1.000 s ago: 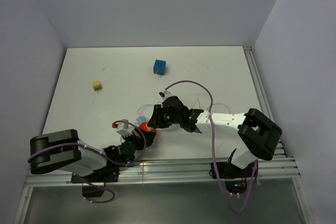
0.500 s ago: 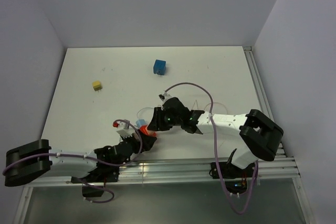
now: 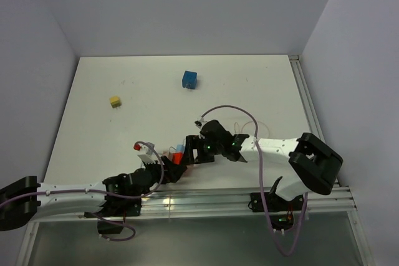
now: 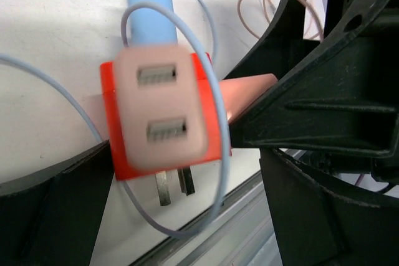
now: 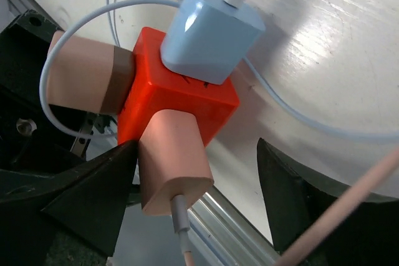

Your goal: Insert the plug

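Blue plug point(image 5: 212, 29) sits plugged into the red adapter cube point(image 5: 181, 101), with a pink plug point(image 5: 174, 166) in its side. Left gripper point(image 4: 174, 154) and right gripper point(image 5: 196, 197) are both spread wide, straddling the cube, gripping nothing.

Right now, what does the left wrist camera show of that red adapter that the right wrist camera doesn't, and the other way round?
Only the left wrist view shows the two USB slots on the end face of a pink charger, turned toward the camera. Only the right wrist view shows a cord plugged into the end of the second pink charger. Both views show the red adapter lying on the white table with the blue charger plugged into it.
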Robot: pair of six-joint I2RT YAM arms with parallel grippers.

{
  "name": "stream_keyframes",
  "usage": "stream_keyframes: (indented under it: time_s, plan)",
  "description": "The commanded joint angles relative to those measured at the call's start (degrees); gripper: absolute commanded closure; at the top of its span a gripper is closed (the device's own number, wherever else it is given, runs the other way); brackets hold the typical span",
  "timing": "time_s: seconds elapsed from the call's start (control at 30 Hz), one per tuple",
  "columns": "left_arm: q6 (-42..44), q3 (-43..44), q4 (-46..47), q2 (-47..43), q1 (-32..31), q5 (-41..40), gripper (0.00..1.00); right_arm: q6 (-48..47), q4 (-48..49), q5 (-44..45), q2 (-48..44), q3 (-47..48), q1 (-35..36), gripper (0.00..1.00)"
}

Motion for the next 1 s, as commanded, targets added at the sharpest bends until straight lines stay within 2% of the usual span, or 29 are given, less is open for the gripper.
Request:
stream_keyframes:
  time_s: [0.0,0.23,0.27,0.43,0.7,0.97]
  plan:
    - [0.3,-4.3,2.6,-5.1,-0.3,0.0,0.01,-0.8,0.1,-2.2,-2.7,-2.0,-0.4,0.15]
    - [2.9,-2.0,-3.6,-11.0,-0.3,0.4,0.01,-1.1,2.1,-5.6,-9.0,-6.1,-1.6,0.06]
    - [3.1,-1.7,-4.1,-11.3,-0.3,0.6,0.0,-1.0,2.4,-6.5,-9.8,-6.4,-1.6,0.01]
    - [-1.1,1.6,-14.1,-11.4,-0.3,-1.4,0.01,-0.8,1.9,-9.2,-12.6,-8.7,-3.3,0.0]
    - [-7.2,5.4,-24.8,-16.9,-0.3,-4.5,0.01,-0.6,-0.5,-12.1,-17.9,-13.6,-3.4,0.0]
    - [0.4,17.0,-33.1,-22.3,-0.2,-8.4,0.01,-0.6,-10.5,-12.3,-31.6,-17.5,-3.4,0.0]
